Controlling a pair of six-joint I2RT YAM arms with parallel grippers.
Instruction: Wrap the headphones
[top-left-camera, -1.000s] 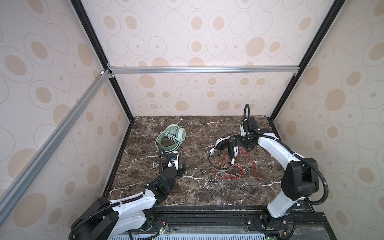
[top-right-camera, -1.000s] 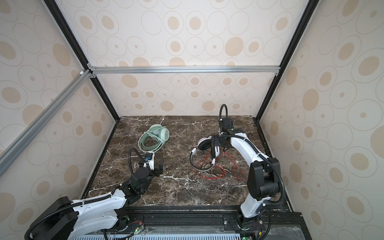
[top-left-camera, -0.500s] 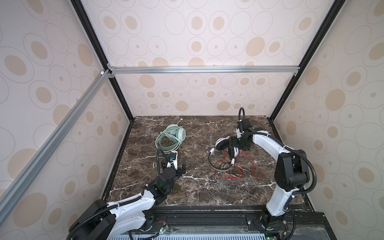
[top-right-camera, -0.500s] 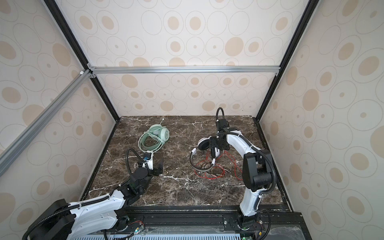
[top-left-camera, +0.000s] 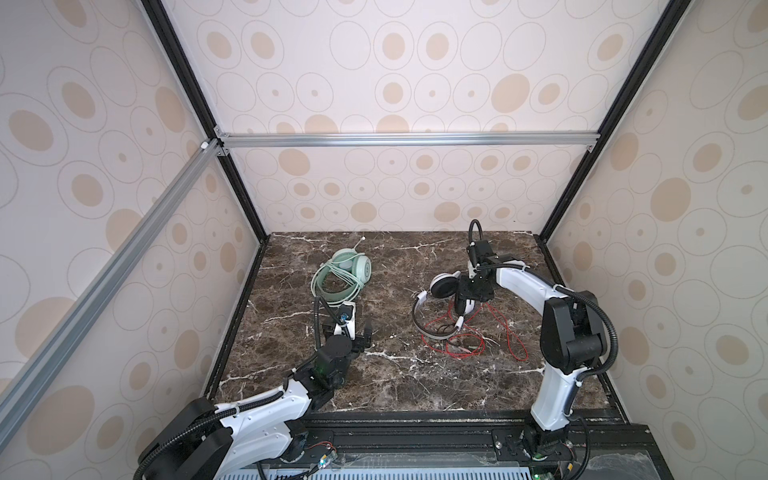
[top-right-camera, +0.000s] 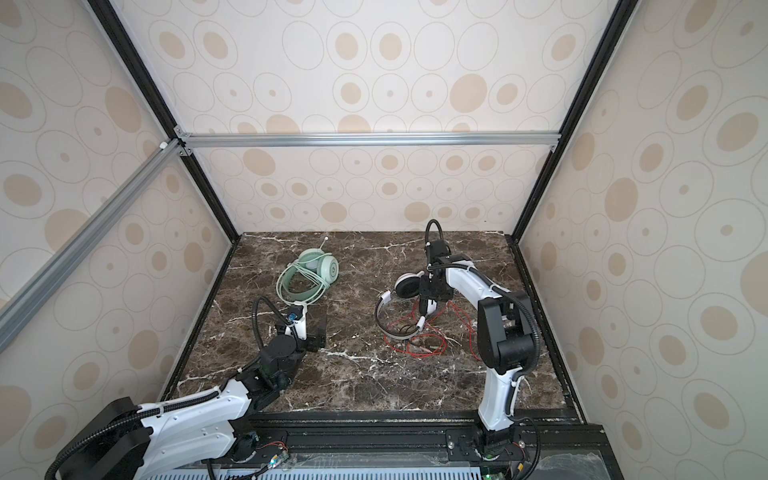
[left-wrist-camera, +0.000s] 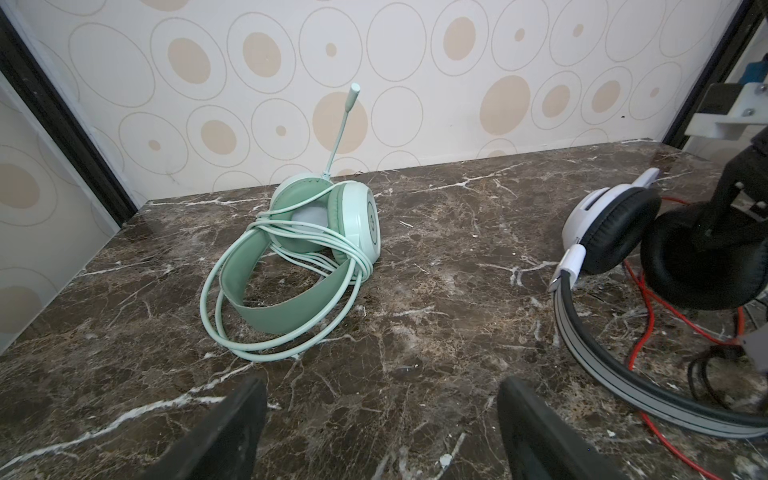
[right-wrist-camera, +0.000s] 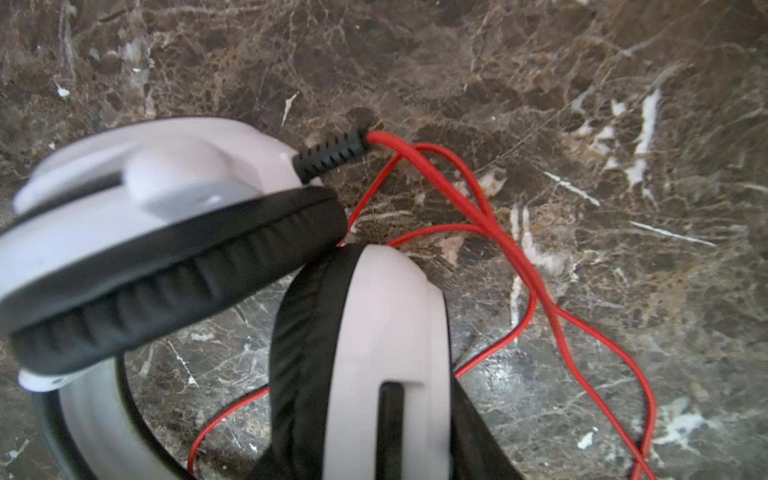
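Observation:
The white-and-black headphones (top-left-camera: 442, 286) (top-right-camera: 407, 286) lie right of centre on the marble table, with the thin red cable (top-left-camera: 498, 332) (right-wrist-camera: 519, 257) loose in front of them. My right gripper (top-left-camera: 465, 305) (top-right-camera: 428, 307) (right-wrist-camera: 374, 436) comes down from above, its jaws closed against both sides of one ear cup (right-wrist-camera: 386, 332). The mint-green headphones (top-left-camera: 345, 274) (top-right-camera: 309, 276) (left-wrist-camera: 316, 249) rest at the back left, pale cable looped around them. In front of that headset my left gripper (top-left-camera: 355, 336) (top-right-camera: 309, 332) (left-wrist-camera: 382, 436) hovers low and open, holding nothing.
Patterned walls with black corner posts (top-left-camera: 249, 208) close the table on three sides. An aluminium bar (top-left-camera: 395, 139) crosses overhead. Bare marble (top-left-camera: 395, 374) lies between the two headsets and toward the front edge.
The right gripper's jaws have closed in on the ear cup and its wrist has shifted a little toward the left and front. The left arm has drawn back slightly and stays open.

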